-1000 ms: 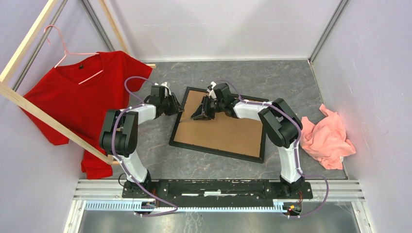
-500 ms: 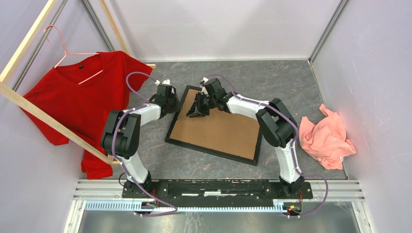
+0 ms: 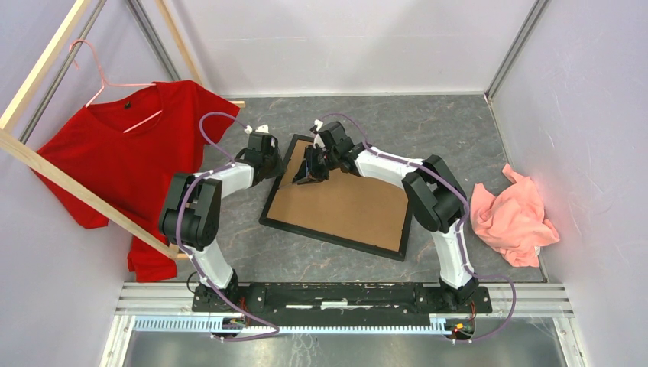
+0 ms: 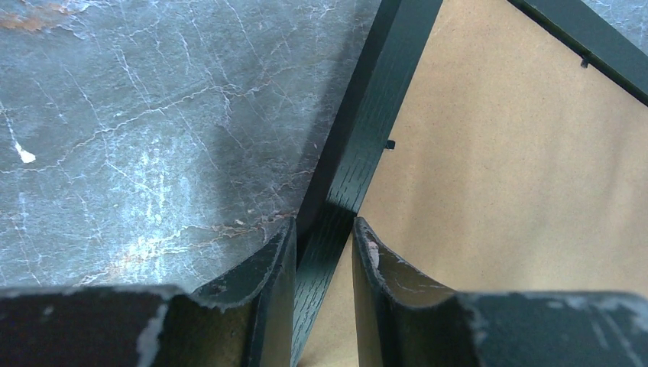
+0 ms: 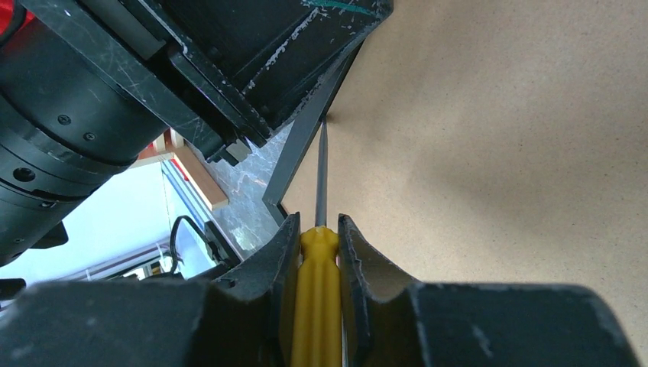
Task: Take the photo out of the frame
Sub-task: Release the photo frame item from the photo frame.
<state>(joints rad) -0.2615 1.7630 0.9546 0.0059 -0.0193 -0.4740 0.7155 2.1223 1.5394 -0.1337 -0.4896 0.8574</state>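
**A:** Left side?
**B:** The left gripper clamps the rail of the frame, which lies face down mid-table.
**A:** Right?
**B:** The right gripper grips a screwdriver, tip at the backing board edge. Board seated; photo hidden, judged not out.

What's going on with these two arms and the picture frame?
The frame lies face down, brown backing board up. The left gripper clamps one side rail; the right gripper holds a yellow-handled screwdriver, its tip at the rail's inner edge by the board. The board is in place and no photo shows.
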